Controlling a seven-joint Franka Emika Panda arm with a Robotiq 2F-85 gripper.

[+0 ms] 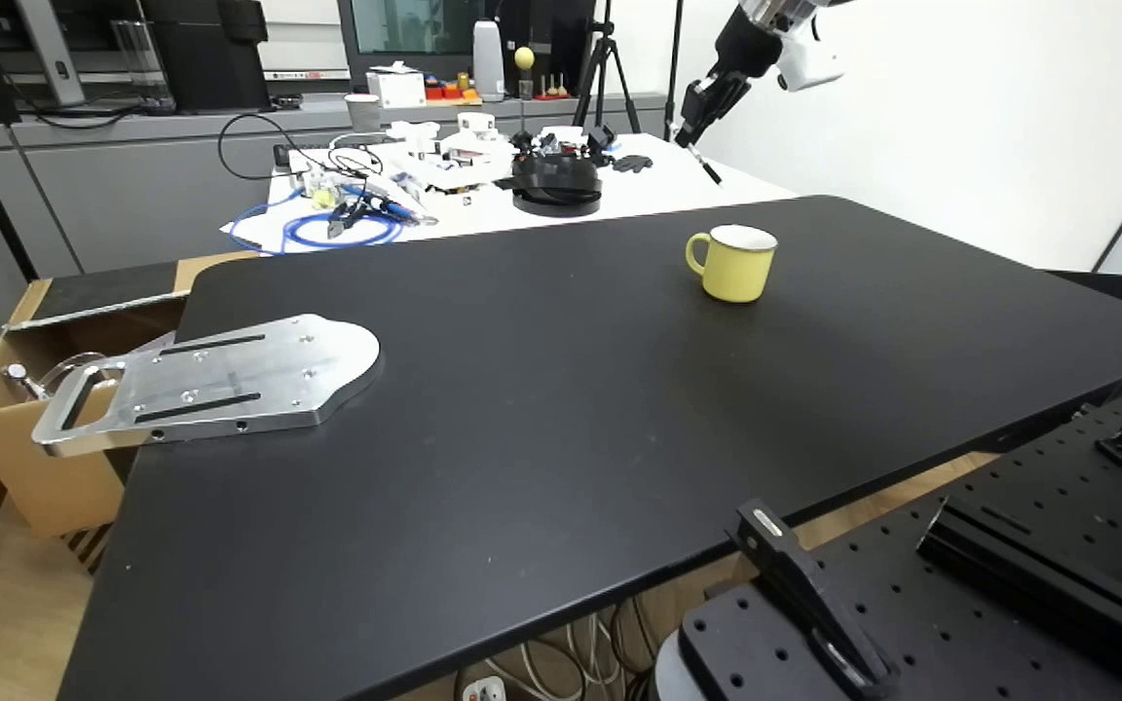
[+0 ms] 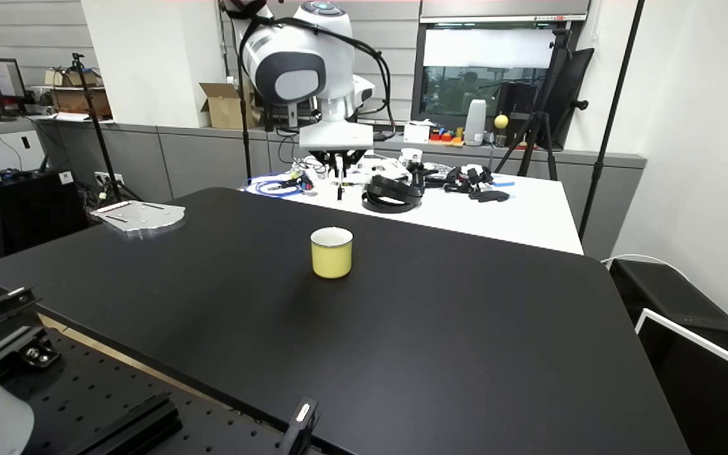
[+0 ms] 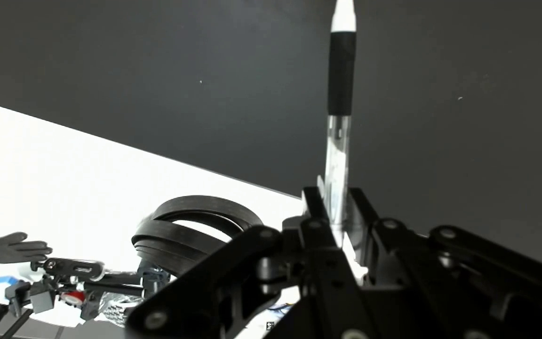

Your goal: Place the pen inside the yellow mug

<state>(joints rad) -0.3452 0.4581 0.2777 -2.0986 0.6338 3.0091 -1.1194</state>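
The yellow mug [image 1: 736, 271] stands upright on the black table. It also shows in an exterior view [image 2: 332, 258], its handle hidden there, and is out of the wrist view. My gripper [image 3: 332, 195] is shut on the pen [image 3: 341, 70] near one end. The pen has a white tip, a black grip and a clear barrel, and sticks out from the fingertips. In an exterior view the gripper [image 1: 686, 136] is high, behind the mug, with the pen [image 1: 704, 165] slanting downward. In an exterior view the pen [image 2: 340, 191] hangs nearly straight down from the gripper [image 2: 339, 167], beyond the mug.
A silver metal plate [image 1: 259, 370] lies on the black table [image 1: 522, 438] at its edge. Behind it is a white table [image 2: 497, 221] with cables, a black coiled band [image 2: 392, 193], a glove [image 2: 489, 196] and other gear. Black mounting plates [image 1: 1009, 555] stand along the near edge.
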